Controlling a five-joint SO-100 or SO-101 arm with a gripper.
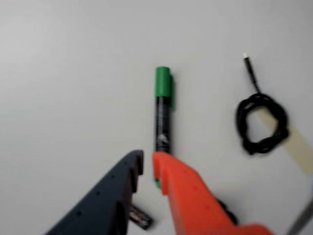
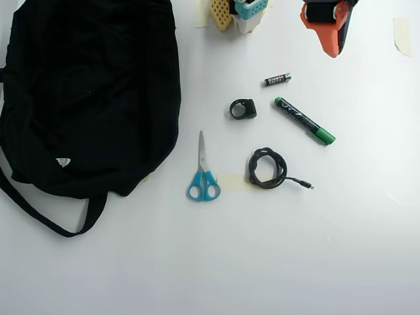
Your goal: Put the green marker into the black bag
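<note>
White table (image 2: 367,249), green marker (image 1: 163,110) beyond jaws

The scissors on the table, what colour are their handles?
Light blue; the handles show only in the overhead view.

Green marker (image 2: 304,121) showing green cap, dark barrel, light print. Black bag (image 2: 92,92) wearing white tag. Scissors (image 2: 203,180) showing blue handles. End effector (image 1: 147,166): one finger orange, one dark navy. Table (image 2: 295,249) reading white.
</note>
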